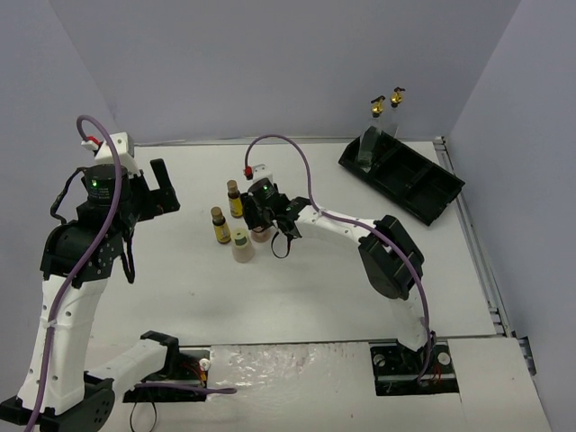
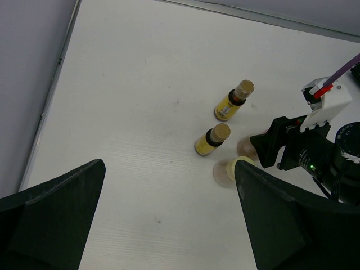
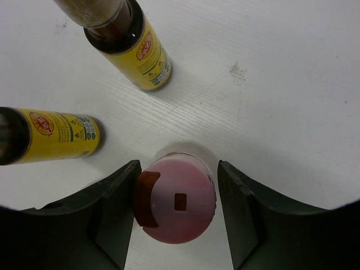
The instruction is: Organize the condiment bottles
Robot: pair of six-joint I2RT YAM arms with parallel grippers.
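I see right gripper [image 3: 177, 171] closing on pink-capped bottle [image 3: 180, 205]; left gripper [image 2: 169, 169] released. Risk: cap-only grip slips, bottle swings, topples nearby amber bottles [image 3: 140, 50].

Top view: pink-capped bottle [image 1: 261, 238] mostly hidden under right gripper [image 1: 265, 232]. Clear glass bottles [image 1: 376, 107] at 1 o'clock show spouts only, bodies too faint vs wall. Left wrist: left gripper [image 2: 169, 164] fingers cut by btm edge, and the 5 o'clock finger part-covers the cream-capped bottle [image 2: 228, 169]. Right wrist: 12 o'clock amber bottle [image 3: 135, 50] has its cap blurred and cut by top edge; 9 o'clock amber bottle [image 3: 56, 135] cut by left edge. Pink cap hides its own body. Label print too small to read.
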